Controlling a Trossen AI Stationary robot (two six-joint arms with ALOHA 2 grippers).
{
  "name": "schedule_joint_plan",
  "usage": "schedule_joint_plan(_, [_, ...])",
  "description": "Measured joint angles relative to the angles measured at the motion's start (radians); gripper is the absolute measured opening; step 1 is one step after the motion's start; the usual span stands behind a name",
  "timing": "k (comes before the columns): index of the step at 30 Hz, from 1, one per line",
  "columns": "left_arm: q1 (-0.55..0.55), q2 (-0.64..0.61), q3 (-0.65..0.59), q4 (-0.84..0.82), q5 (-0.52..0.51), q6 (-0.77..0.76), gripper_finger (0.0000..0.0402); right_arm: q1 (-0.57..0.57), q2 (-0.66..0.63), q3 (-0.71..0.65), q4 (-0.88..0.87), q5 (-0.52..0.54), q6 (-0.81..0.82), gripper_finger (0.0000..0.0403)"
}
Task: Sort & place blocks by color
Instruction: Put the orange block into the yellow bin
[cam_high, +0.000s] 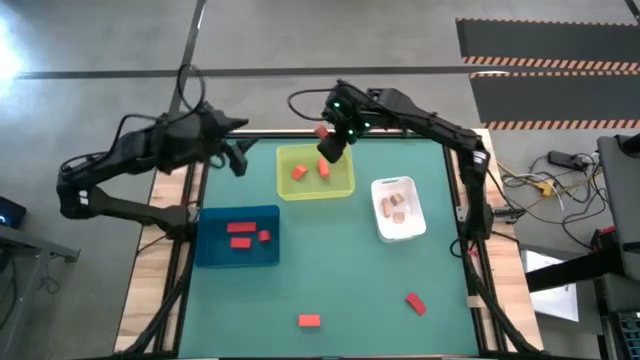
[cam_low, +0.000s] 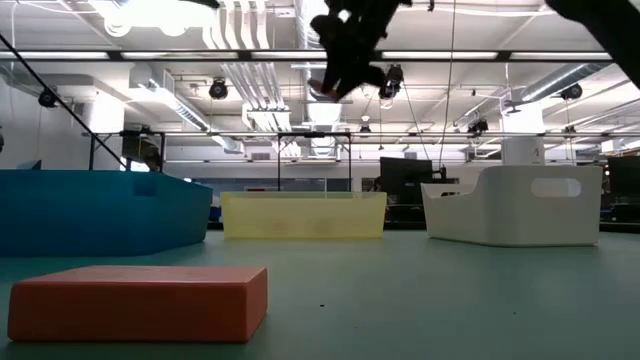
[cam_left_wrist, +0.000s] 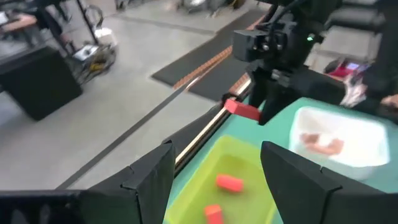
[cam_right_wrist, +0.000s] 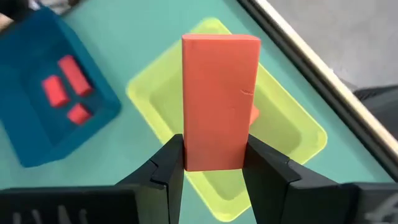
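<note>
My right gripper hangs above the far edge of the yellow-green tray, shut on an orange bar. Two orange blocks lie in that tray. The blue tray holds three red blocks, and the white tray holds pale tan-pink blocks. A loose orange-red block and another one lie on the mat near the table's near edge. My left gripper is open, moving over the table's far left corner. My right gripper pinches the orange bar between its two fingers at the bar's near end, one finger on each long side. The fingers point down from above and the bar runs along them, lifted clear over the yellow-green tray.
The three trays sit across the far half of the green mat. The nearest loose orange-red block fills the low view's near left. Wooden table borders run along both sides.
</note>
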Motion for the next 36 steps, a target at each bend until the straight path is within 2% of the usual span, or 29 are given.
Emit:
schedule_joint_plan(5, [0.182, 0.052, -0.009, 0.0, 0.118, 0.051, 0.0221, -0.041, 0.089, 0.0, 0.0, -0.009, -0.016, 0.0124])
schedule_joint_plan(17, [0.433, 0.15, -0.017, 0.001, 0.127, 0.148, 0.0221, -0.062, 0.251, 0.0, 0.0, -0.009, -0.052, 0.0124])
schedule_joint_plan(24, [0.515, 0.182, -0.017, 0.002, 0.123, 0.197, 0.0221, -0.064, 0.307, 0.0, 0.001, -0.008, -0.07, 0.0123])
schedule_joint_plan(36, [0.542, 0.192, -0.03, 0.009, 0.105, 0.276, 0.0221, -0.064, 0.342, -0.001, -0.087, -0.008, 0.0, 0.0124])
